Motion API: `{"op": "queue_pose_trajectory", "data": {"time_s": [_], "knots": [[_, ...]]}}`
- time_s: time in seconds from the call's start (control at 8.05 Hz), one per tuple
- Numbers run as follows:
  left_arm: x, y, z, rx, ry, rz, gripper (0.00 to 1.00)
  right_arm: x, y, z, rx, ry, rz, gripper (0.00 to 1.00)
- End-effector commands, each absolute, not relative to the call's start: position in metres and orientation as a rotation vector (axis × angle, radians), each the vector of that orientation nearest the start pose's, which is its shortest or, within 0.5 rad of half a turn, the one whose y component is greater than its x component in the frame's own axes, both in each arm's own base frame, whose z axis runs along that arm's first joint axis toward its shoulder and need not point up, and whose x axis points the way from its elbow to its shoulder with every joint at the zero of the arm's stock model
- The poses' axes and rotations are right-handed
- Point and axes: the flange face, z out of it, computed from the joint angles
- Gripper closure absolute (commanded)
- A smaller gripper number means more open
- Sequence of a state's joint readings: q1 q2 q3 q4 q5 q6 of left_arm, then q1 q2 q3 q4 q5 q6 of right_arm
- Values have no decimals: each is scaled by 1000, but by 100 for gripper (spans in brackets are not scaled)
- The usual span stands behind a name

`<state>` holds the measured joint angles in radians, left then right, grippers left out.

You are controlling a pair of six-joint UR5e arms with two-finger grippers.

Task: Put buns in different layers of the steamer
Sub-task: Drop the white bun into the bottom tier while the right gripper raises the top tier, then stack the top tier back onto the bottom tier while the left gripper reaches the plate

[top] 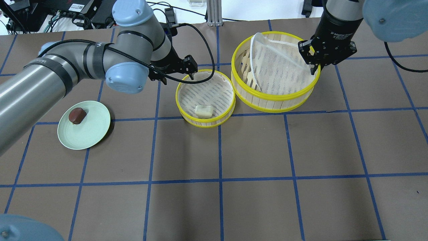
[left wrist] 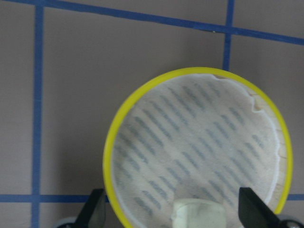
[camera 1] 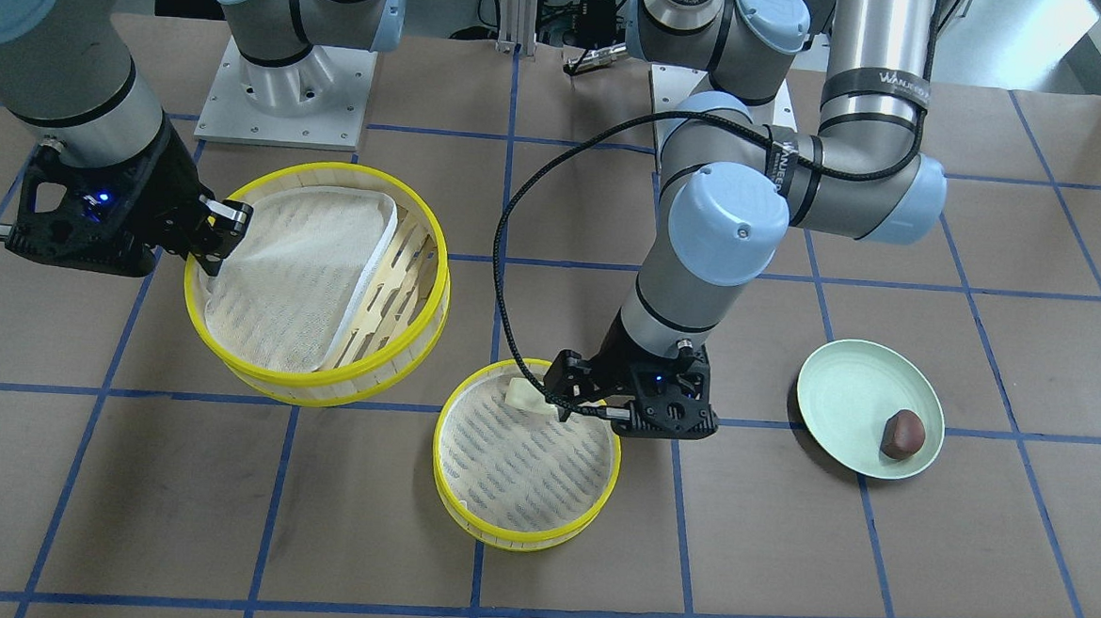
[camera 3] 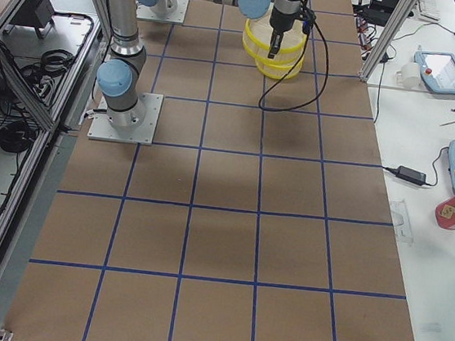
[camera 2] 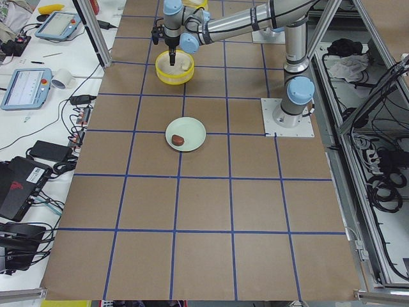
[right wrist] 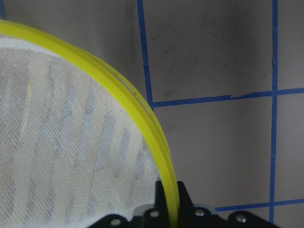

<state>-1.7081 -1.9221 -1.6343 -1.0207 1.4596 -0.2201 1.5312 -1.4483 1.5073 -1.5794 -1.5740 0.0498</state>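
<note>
My left gripper (left wrist: 171, 192) hung over the small tray (top: 207, 123) with its jaws wide apart and nothing between them. The white bun (top: 204, 111) lay loose on the mesh just below, near the tray's wall. My right gripper (top: 313, 66) was pinched onto the rim of the big tray (top: 274, 102), one finger inside and one outside. The liner (top: 277, 63) in that tray was folded back, baring slats on one side. The big tray was held up in the air, well above the small one on the table. The brown bun (top: 77, 115) sat near the edge of the plate (top: 93, 134), well apart from both trays.

I judged one bun placed and the brown one next. It looked light and soft, likely to dent under a hard squeeze, and its rounded skin could slip. I would come straight down on it and close gently across its narrower middle. The plate was shallow and might slide if I nudged its rim.
</note>
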Motion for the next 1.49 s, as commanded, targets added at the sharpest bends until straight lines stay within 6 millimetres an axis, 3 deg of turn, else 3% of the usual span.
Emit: {"op": "queue_pose_trajectory", "data": {"time_s": [0.0, 0.12, 0.25, 0.37, 0.62, 0.99, 1.37], "knots": [[-148, -583, 355, -10, 3203, -92, 0, 119, -554, 451, 196, 3124, 28, 89], [-114, -580, 365, -17, 3197, -87, 0, 132, -567, 443, 259, 3077, 1, 89], [-79, -580, 367, -17, 3194, -85, 0, 156, -577, 429, 282, 3071, -27, 89], [-44, -574, 360, 55, 3153, 18, 0, 193, -588, 406, 310, 3070, -43, 89], [13, -572, 354, 106, 3112, 62, 0, 258, -601, 359, 326, 3094, -25, 89], [92, -552, 327, 269, 3106, 200, 0, 297, -605, 323, 312, 3099, -38, 89], [130, -552, 292, 347, 3103, 294, 0, 313, -604, 294, 261, 3110, -16, 89]]}}
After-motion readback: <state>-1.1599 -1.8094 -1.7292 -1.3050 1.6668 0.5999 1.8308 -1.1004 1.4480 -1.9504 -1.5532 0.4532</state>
